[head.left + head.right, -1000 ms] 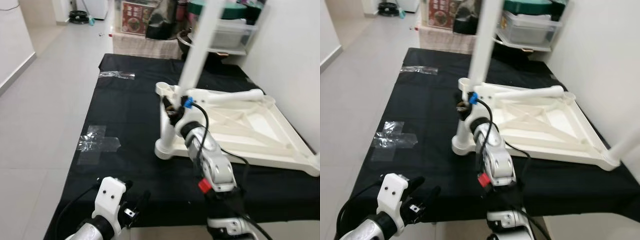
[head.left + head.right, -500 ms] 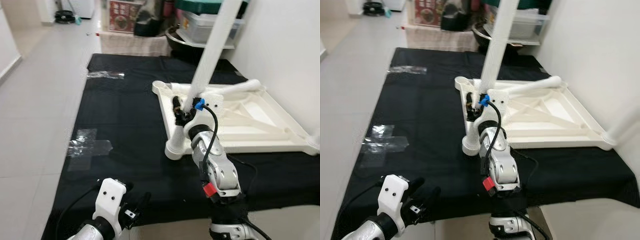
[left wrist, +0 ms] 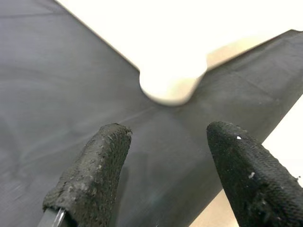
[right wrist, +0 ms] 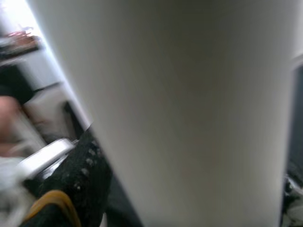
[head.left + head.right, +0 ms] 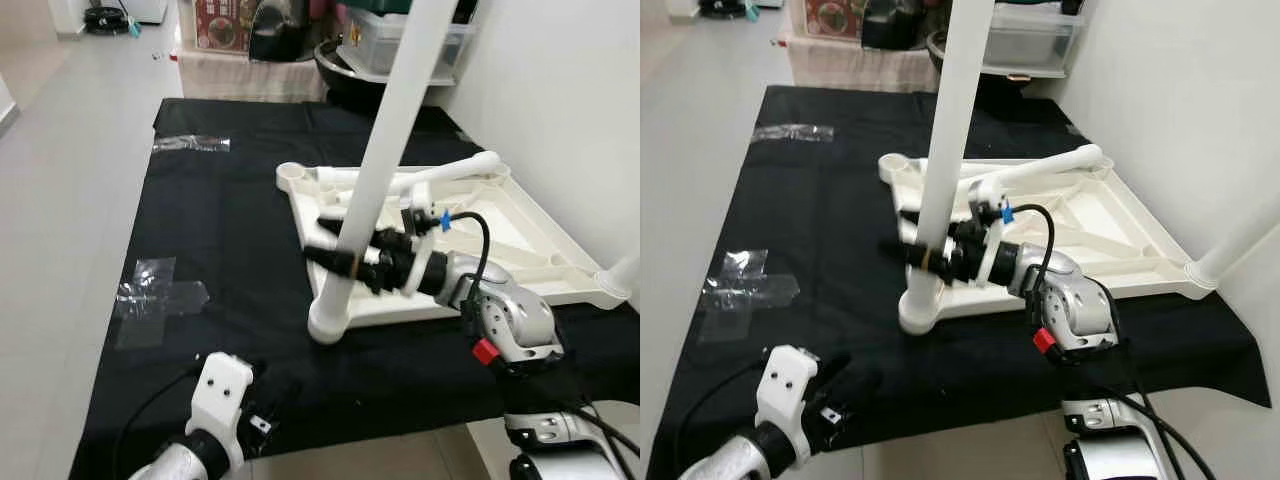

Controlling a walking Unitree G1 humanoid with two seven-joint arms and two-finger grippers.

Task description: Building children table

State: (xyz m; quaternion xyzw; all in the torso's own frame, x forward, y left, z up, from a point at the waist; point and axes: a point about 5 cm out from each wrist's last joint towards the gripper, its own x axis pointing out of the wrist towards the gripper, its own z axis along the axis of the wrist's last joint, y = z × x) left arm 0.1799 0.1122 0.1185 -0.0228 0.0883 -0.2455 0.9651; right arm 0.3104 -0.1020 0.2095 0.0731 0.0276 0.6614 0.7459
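L gripper (image 5: 268, 405) is held low at the near edge of the black-cloth-covered surface (image 5: 220, 250), fingers (image 3: 90, 175) apart, nothing gripped. R gripper (image 5: 345, 258) is clamped on the long white plastic table leg (image 5: 375, 165), seated upright in the near corner of the upturned white plastic tabletop (image 5: 510, 235), mid-surface.

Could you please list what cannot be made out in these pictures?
- White table leg: top cut off by the eye views' upper edge.
- Right gripper: far finger hidden behind the leg; right wrist view blurred.
- Tabletop corner socket: whether the leg's foot is seated is unclear.
- Left gripper: jaws open above black cloth.
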